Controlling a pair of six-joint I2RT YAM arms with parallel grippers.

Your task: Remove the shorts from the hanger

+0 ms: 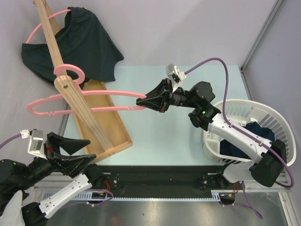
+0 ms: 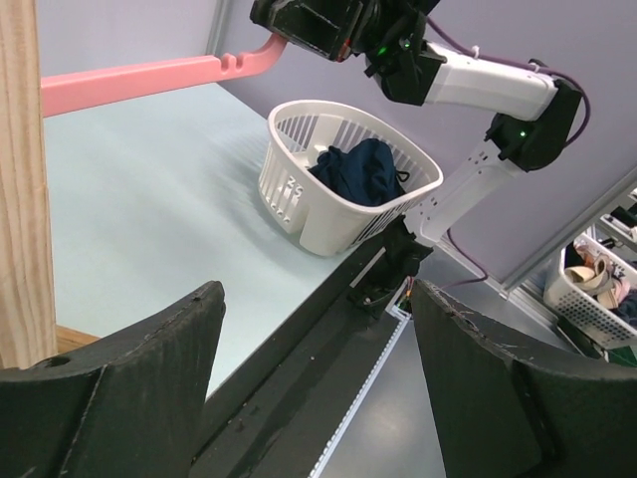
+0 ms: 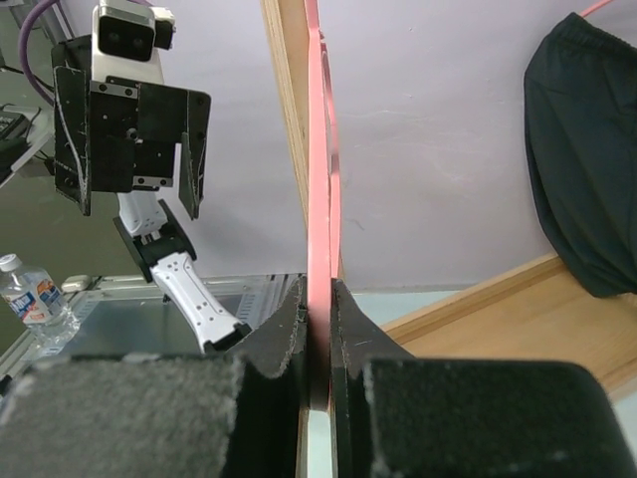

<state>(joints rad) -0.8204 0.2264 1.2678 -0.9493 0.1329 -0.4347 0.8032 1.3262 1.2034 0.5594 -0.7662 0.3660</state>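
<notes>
Blackish dark green shorts (image 1: 75, 44) hang on a pink hanger (image 1: 35, 33) at the top of a wooden rack (image 1: 61, 75); they also show in the right wrist view (image 3: 587, 149). Navy shorts (image 1: 256, 134) lie in a white basket (image 1: 277, 117), also seen in the left wrist view (image 2: 353, 169). My right gripper (image 1: 143, 100) is shut on the right tip of a second, bare pink hanger (image 1: 108, 92), whose hook sits on the rack. The hanger (image 3: 320, 199) runs up between the jaws. My left gripper (image 1: 82, 150) is open and empty at the near left, above the table's front edge (image 2: 318, 299).
The rack stands in a shallow wooden tray (image 1: 113, 127) on the pale table (image 1: 155, 146). The basket (image 2: 299, 209) is at the table's right edge. A black rail (image 1: 164, 172) runs along the front. A water bottle (image 3: 30, 299) stands off the table.
</notes>
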